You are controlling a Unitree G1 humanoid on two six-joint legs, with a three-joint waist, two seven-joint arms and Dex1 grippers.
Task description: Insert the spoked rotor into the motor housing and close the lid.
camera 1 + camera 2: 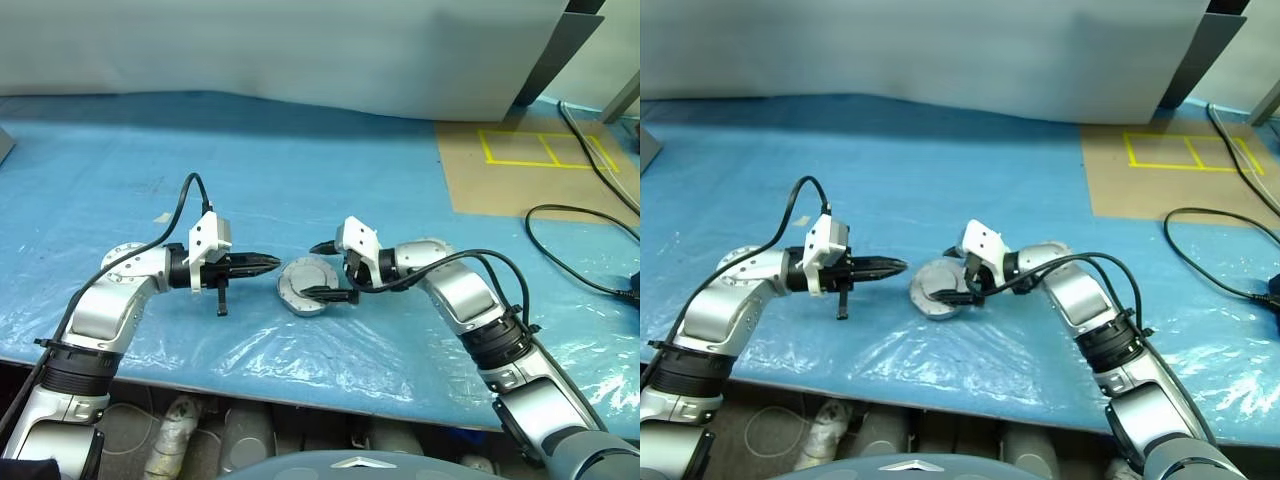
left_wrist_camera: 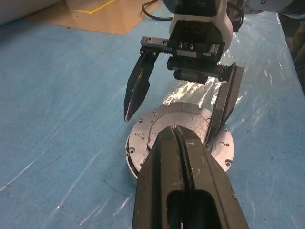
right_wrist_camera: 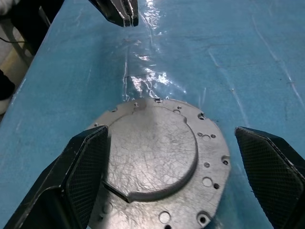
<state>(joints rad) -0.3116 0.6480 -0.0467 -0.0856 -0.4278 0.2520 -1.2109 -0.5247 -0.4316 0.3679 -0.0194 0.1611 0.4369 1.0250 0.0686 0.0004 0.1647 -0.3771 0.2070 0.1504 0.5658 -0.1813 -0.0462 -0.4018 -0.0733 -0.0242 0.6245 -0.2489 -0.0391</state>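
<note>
stage: late, lid looks seated | motor housing smooth face up on counter, between right pincer fingers, spread wide, not gripping | left pincer shut, empty, just beside | left: confirm lid closed

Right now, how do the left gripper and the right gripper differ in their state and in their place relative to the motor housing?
The left gripper is shut and empty, beside the motor housing; the right gripper is open, its fingers on either side of the housing. The left gripper points toward the housing's rim; the right one reaches over its smooth face. Both have two black fingers.
</note>
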